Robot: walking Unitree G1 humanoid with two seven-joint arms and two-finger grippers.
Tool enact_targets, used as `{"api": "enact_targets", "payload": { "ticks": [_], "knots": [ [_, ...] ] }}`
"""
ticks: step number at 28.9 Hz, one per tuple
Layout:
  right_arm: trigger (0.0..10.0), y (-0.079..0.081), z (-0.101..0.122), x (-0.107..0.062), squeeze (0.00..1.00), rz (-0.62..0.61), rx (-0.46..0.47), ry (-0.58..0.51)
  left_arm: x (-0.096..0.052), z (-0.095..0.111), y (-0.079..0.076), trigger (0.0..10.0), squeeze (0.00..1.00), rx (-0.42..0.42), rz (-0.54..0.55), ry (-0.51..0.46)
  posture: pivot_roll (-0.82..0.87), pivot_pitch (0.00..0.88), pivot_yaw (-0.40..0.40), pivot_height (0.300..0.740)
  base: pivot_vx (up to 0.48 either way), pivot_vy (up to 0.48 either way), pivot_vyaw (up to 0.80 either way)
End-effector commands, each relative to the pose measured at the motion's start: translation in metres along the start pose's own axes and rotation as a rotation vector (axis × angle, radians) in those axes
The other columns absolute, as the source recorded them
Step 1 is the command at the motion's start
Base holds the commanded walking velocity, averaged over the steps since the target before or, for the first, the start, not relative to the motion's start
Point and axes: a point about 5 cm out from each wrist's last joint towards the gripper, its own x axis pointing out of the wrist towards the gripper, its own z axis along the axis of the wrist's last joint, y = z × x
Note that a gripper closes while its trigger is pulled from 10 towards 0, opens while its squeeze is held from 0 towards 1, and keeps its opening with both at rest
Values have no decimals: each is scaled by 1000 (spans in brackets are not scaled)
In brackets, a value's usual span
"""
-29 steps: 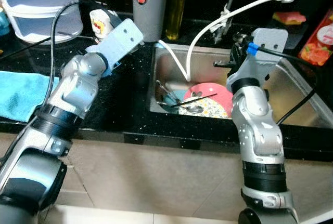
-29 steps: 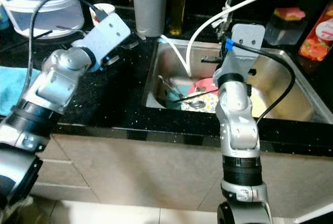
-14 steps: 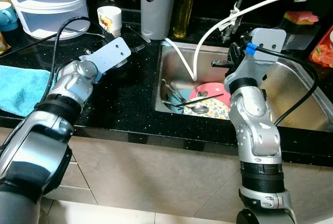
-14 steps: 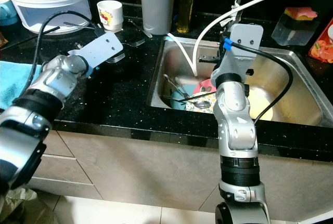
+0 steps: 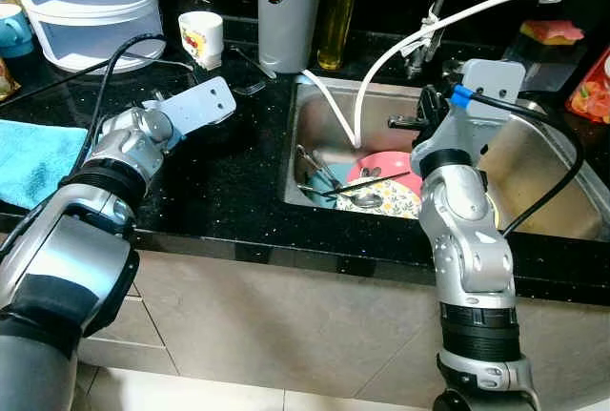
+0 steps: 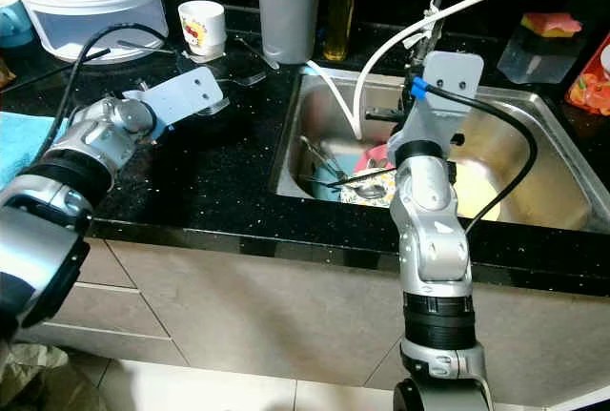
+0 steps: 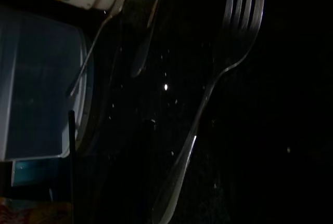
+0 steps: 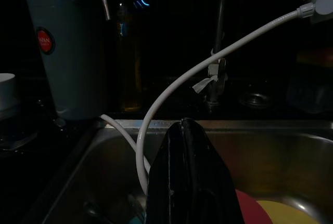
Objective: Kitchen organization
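Fingers of your right gripper (image 8: 190, 174) pressed together, empty, above the sink (image 5: 534, 158); pink plate (image 5: 386, 168) and cutlery just below. Left gripper: finger state untellable; fork (image 7: 208, 99) ahead on the counter. Step: approach. Next, part the fingers, descend onto cutlery.
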Motion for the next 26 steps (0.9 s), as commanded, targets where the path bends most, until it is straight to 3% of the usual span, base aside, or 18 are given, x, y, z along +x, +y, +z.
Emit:
{"api": "enact_targets", "payload": {
  "ticks": [1, 8, 11, 20, 23, 26],
  "knots": [
    [10000, -3, 0, -2, 0, -13, 0, 7, 0, 6, 1, 10000, 0, 14, 3, -8, 285, 37, -25, 740, 0, 0, 0],
    [10000, -3, 0, -2, 0, -13, 0, 7, 2, -1, -4, 9922, 0, 18, -14, 20, 279, 47, -30, 740, 0, 0, 0],
    [10000, -4, 1, -3, 0, -14, -1, 8, 2, -3, -6, 9059, 0, 39, -22, 29, 280, 49, -32, 740, 0, 0, 0],
    [10000, -3, 1, -4, 0, 22, -18, 27, 2, 4, -4, 9922, 0, 55, -20, 9, 278, 100, -66, 740, 0, 0, 0],
    [10000, 1, 0, -2, 0, 51, -19, 39, 1, 5, -2, 8824, 0, 57, -22, 2, 278, 122, -84, 740, 0, 0, 0],
    [10000, 4, 1, -2, 0, 70, -17, 45, 1, 5, -2, 8980, 0, 70, -32, 0, 281, 147, -105, 740, 0, 0, 0]
  ]
}}
